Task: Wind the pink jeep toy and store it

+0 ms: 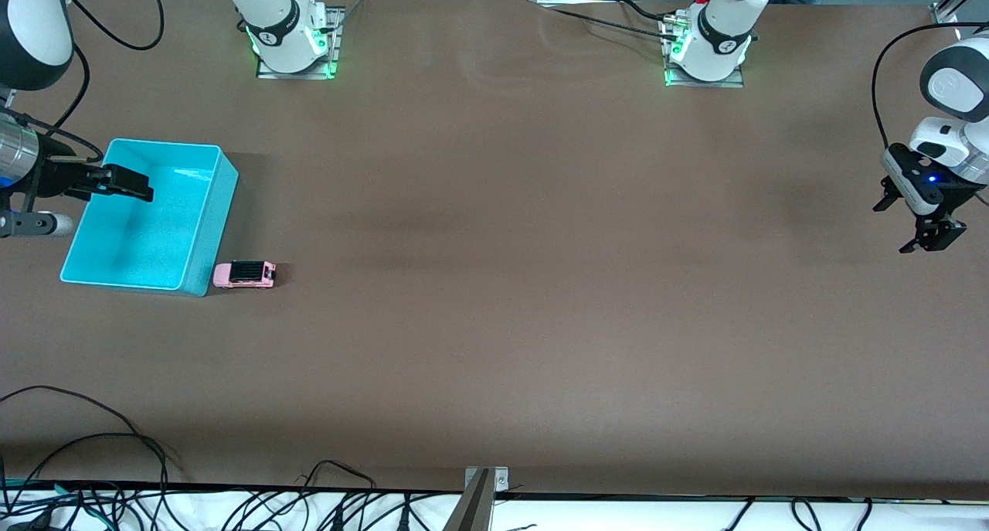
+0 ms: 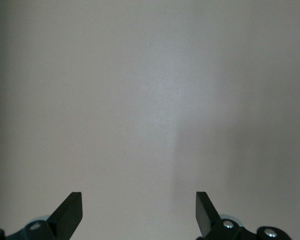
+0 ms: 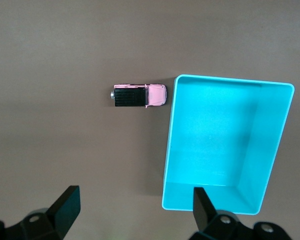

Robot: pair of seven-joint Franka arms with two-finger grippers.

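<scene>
A: Front view, surface?
B: Brown table [image 1: 510,284], matte, with faint darker patches across its middle. Cables [image 1: 93,469] trail along the edge nearest the camera, over a white strip. Two arm bases with green lights stand at the edge farthest from the camera.

A: Items on it?
B: Turquoise bin [image 1: 202,237], open-topped, at the right arm's end. Jeep [image 1: 245,274], pink with a black roof, on its wheels just beside the bin's corner nearest the camera, outside the bin.

A: Grippers?
B: Right gripper [image 1: 127,183] hangs over the bin. Left gripper [image 1: 931,237] waits over bare table at the left arm's end, well apart from the jeep.

A: Left wrist view?
B: Plain table surface only; left gripper [image 2: 139,210] fingers apart, nothing between them.

A: Right wrist view?
B: Bin [image 3: 170,150], its inside bare, with the jeep [image 3: 139,95] beside one corner, nose toward the bin. Right gripper [image 3: 135,207] fingers spread wide, holding nothing.
</scene>
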